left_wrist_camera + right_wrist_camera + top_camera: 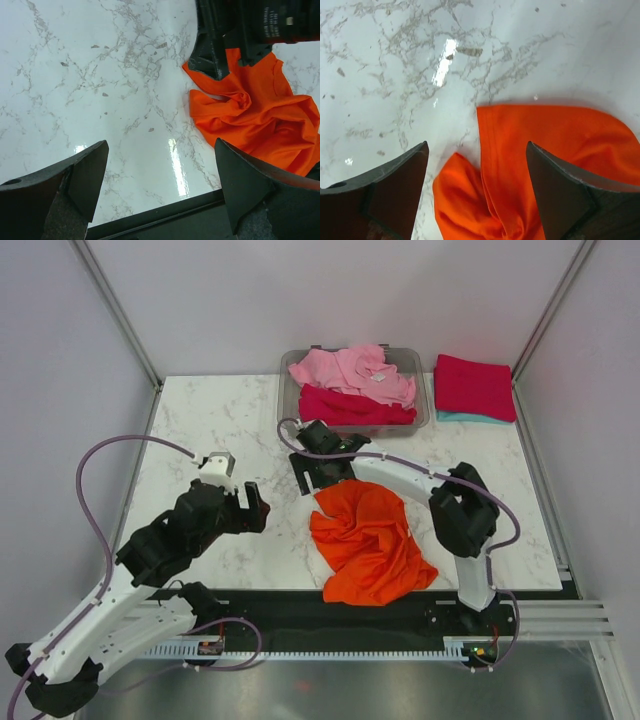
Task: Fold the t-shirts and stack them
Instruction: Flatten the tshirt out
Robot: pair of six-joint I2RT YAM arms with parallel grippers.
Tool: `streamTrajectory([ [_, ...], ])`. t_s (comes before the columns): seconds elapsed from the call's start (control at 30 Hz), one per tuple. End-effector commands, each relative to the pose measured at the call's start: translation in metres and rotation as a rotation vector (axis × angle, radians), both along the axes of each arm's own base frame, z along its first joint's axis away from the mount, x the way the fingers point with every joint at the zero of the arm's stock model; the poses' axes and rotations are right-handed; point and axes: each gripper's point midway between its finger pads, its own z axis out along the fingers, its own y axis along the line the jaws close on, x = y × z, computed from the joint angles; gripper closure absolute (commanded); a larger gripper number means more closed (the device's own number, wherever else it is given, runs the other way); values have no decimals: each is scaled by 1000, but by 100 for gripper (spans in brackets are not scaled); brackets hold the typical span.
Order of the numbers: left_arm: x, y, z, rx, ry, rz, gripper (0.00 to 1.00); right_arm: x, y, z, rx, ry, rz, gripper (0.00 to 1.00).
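Note:
A crumpled orange t-shirt (370, 542) lies on the marble table near the front, also seen in the left wrist view (260, 115) and the right wrist view (545, 160). My right gripper (318, 478) is open just above the shirt's far edge, with cloth under the gap between its jaws. My left gripper (256, 508) is open and empty over bare table, left of the shirt. A pink t-shirt (352, 372) and a crimson one (350, 406) lie in the grey bin (428, 400). A folded crimson shirt (474, 386) lies on a teal one (462, 417) at the back right.
The table's black front rail (300, 602) runs along the near edge. Metal frame posts (115, 310) stand at the back corners. Bare marble (200, 420) lies at the back left.

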Motion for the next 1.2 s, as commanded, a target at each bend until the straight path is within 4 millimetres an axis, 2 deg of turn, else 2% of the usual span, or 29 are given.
streamTrajectory([
  [0.0,7,11,-3,47,-22,56,6,8,20,-13,-24,27,68,14],
  [0.07,8,10,-5,53,-14,48,6,11,25,-29,-52,42,70,17],
  [0.27,7,9,-3,47,-19,41,6,11,23,-62,-102,85,46,30],
  [0.33,6,10,-2,43,-21,40,6,9,22,-70,-111,101,43,36],
  [0.4,5,10,-2,39,-24,37,6,8,19,-77,-124,111,36,38],
  [0.5,5,10,-1,35,-25,37,6,6,18,-85,-139,119,34,46],
  [0.53,5,9,-2,35,-25,37,6,6,17,-88,-144,123,30,53],
  [0.77,5,10,-1,33,-26,39,6,1,1,-118,-222,149,15,86],
  [0.83,5,10,-1,34,-27,40,6,0,-3,-125,-248,150,19,100],
  [0.9,5,11,-2,40,-26,45,6,0,-6,-128,-260,149,22,100],
  [1.0,5,11,-3,39,-25,50,6,4,5,-96,-188,113,30,100],
  [1.03,5,13,-3,40,-23,54,7,12,17,-55,-112,58,32,100],
  [1.1,5,18,-2,36,-28,85,7,14,27,-1,-42,6,44,100],
  [1.13,5,19,-2,37,-29,93,8,21,42,69,63,-96,48,100],
  [1.17,4,21,0,31,-35,102,8,20,44,103,96,-139,49,100],
])
